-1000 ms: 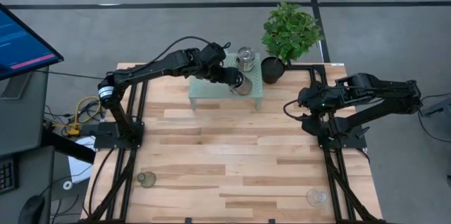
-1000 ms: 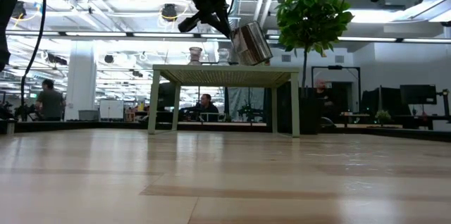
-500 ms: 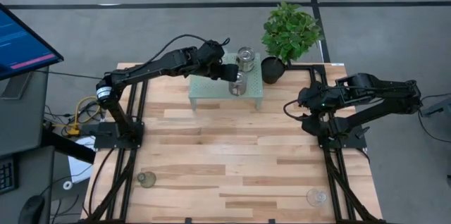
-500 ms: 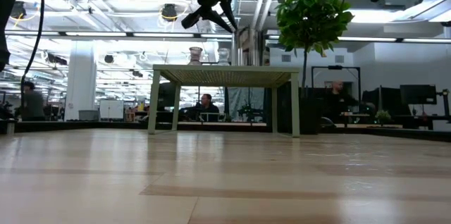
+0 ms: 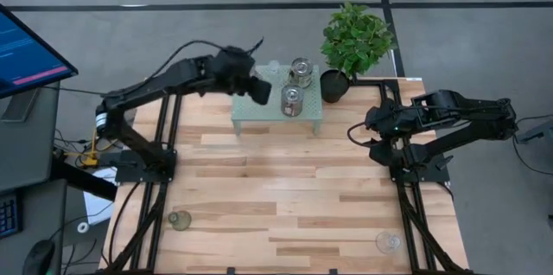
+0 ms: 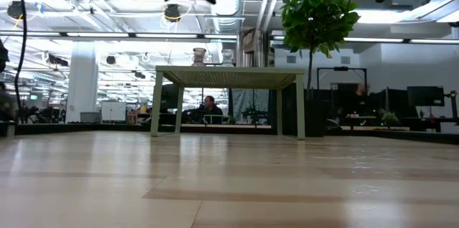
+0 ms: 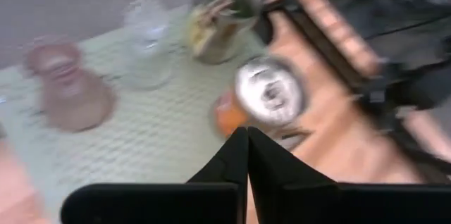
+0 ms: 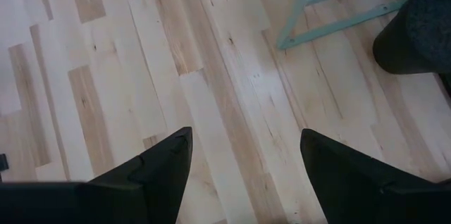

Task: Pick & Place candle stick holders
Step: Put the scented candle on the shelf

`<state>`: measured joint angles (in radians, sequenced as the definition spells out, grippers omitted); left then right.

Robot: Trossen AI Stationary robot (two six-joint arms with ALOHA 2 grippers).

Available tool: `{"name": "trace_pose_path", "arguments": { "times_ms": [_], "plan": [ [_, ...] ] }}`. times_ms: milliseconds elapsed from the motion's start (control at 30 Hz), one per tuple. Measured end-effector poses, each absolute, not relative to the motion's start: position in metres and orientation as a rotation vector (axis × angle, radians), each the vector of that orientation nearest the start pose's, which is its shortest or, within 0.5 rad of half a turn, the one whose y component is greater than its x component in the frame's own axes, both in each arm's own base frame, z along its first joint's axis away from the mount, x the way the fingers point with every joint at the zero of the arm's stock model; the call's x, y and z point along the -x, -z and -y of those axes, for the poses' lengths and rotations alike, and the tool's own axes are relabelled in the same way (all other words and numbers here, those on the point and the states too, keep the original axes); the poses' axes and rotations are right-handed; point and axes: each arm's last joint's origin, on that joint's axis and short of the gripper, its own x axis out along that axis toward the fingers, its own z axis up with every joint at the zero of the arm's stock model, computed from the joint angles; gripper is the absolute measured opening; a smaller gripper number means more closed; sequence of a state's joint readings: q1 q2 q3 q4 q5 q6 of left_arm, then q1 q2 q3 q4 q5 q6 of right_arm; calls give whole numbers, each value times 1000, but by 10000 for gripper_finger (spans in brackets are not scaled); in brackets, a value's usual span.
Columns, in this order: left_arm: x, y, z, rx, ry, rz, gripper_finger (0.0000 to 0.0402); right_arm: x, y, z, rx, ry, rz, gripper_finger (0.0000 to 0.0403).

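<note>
Silvery jar [image 5: 292, 100] now sits on the stand [image 5: 249, 111]; 1 s ago the left hand [image 5: 259, 91] carried it tilted. Hand's off it, pulled back w/ fingers pinched together, empty. Right hand [image 8: 243, 164] waits wide open. Greenish holder [image 5: 180, 220] & clear holder [image 5: 388, 242], prob. next, on counter [image 5: 285, 188].

Overhead, table-level, two perhaps downward wrist views

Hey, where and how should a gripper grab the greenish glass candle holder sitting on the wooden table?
Grip the greenish glass candle holder across its round body, coming straight down from above: it stands alone near the wooden table's front left corner, with nothing crowding it.
</note>
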<state>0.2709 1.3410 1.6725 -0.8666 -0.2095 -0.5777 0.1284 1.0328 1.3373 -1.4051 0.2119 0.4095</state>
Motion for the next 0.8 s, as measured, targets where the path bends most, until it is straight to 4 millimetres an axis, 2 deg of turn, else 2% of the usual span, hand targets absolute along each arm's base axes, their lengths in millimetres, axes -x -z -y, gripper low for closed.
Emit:
{"name": "trace_pose_path", "arguments": {
  "times_ms": [167,367,567,800],
  "plan": [
    [-261,-411,-64,544,-765,-444,2,-144,-375,-12,-185,294,-1043,255],
    [-299,-373,-57,534,-748,-431,1,-144,-375,-12,-188,297,-1040,255],
    [-326,-359,-63,527,-747,-380,1,-145,-375,-10,-204,317,-1039,255],
    [-334,-361,-67,543,-734,-312,1,-145,-375,-9,-200,318,-1039,255]
  ]
}}
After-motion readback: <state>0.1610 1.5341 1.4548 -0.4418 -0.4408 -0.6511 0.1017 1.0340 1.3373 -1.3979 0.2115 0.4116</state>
